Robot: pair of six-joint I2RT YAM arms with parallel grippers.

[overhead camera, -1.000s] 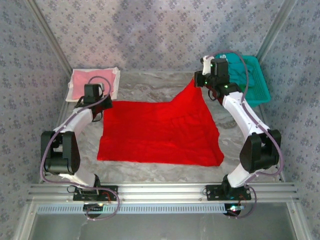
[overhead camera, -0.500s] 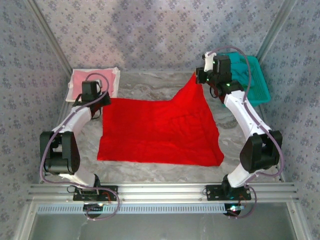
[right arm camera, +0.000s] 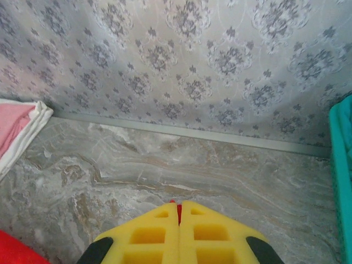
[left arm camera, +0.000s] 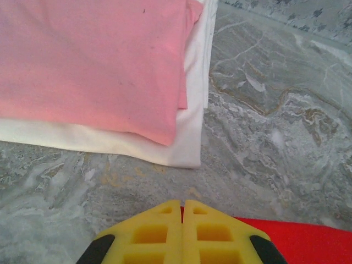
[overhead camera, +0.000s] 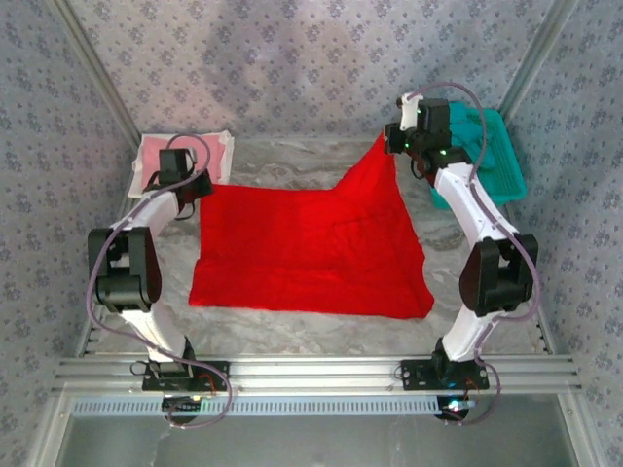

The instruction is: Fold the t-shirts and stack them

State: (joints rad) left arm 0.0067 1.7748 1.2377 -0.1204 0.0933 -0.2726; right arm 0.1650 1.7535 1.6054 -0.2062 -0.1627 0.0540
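I'm pulling the red t-shirt (overhead camera: 311, 248) farther back to stretch it for folding. My left gripper (left arm camera: 182, 206), pinching one corner, is nearing the pink t-shirt (left arm camera: 93, 60). My right gripper (right arm camera: 179, 204), clamping the other corner, is moving back well apart from it.

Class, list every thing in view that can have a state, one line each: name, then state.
red t-shirt, spread flat, far right corner lifted
pink t-shirt, folded on the white sheet
white sheet, lying flat
teal basket, upright
right gripper, shut on the red t-shirt's corner
left gripper, shut on the red t-shirt's far left corner
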